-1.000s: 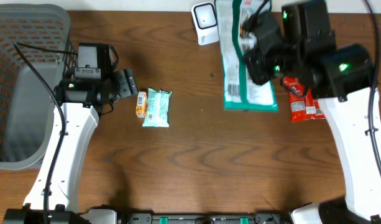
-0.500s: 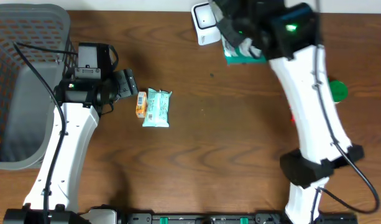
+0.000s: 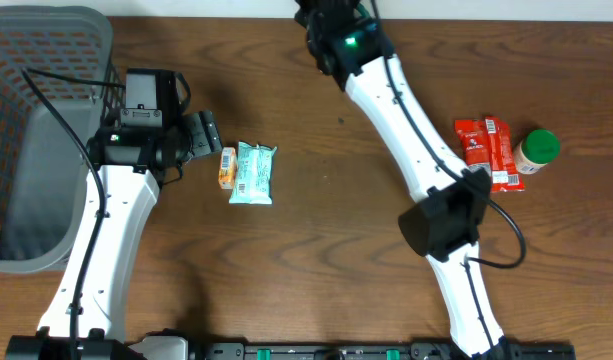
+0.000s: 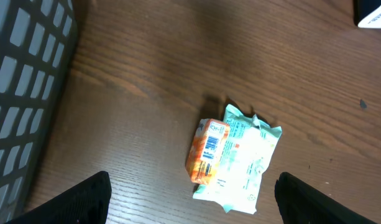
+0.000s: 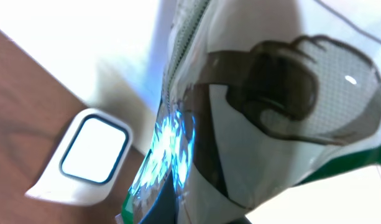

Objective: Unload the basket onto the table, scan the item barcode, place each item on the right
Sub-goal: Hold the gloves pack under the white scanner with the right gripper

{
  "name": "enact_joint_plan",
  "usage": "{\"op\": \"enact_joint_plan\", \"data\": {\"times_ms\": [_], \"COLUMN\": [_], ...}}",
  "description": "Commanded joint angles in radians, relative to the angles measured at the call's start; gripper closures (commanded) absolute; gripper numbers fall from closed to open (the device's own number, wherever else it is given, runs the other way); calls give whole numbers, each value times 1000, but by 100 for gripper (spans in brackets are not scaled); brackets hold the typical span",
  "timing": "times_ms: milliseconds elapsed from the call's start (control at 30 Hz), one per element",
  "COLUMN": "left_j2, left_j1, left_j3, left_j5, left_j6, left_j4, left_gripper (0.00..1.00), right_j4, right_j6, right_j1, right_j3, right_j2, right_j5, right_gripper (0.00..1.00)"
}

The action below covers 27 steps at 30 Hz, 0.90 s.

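Evidently the scan itself is the step in hand. The right arm is stretched to the far edge of the surface [image 3: 316, 260], and the right hand [image 3: 324, 14] is closed on a thin green-and-white bag [image 5: 258, 124], as best the views allow. The bag has a dark picture printed on it. In the right wrist view it hangs tilted, just above and beside the white scanner [image 5: 94, 155], whose rounded window faces up. A bluish-white glare sits on the bag's edge nearest the scanner. I cannot tell whether that is the reader's light or a reflection, and no barcode is visible on the side the camera sees.

The left hand [image 3: 202, 136] is open and holds nothing. Its fingers [image 4: 84, 199] frame a small orange packet [image 4: 207, 151], which touches a mint-green packet [image 4: 243, 158], and the grey basket [image 3: 36, 120] stands just to its left. Two red packets [image 3: 486, 153] and a green-lidded jar [image 3: 537, 150] lie close together on the right side.

Judging from this, the next move calls for turning or sliding the bag until its printed code squarely faces the scanner window. It should be kept close and flat enough that the crinkled film does not throw glare. With a grip this thin, the bag may sag or twist away from the reader.
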Motion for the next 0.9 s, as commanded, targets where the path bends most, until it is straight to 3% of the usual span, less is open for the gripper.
{"op": "enact_joint_plan", "data": {"times_ms": [0, 167, 433, 867], "left_j2": [3, 3, 3, 3], "left_j1": [1, 1, 1, 1], "left_j3": [13, 13, 13, 13], "left_j5": [-12, -12, -12, -12], "left_j6": [-2, -2, -2, -2], "left_j4": [-3, -3, -3, -3], "left_gripper": [15, 15, 15, 15], "right_j4": [90, 253, 528, 545], "right_j6": [-129, -295, -344, -342], "right_j1": [18, 19, 23, 47], "right_j3": [18, 18, 17, 8], "right_j2": [68, 161, 254, 350], "right_j5": [82, 140, 172, 155], "right_gripper": [99, 99, 99, 99]}}
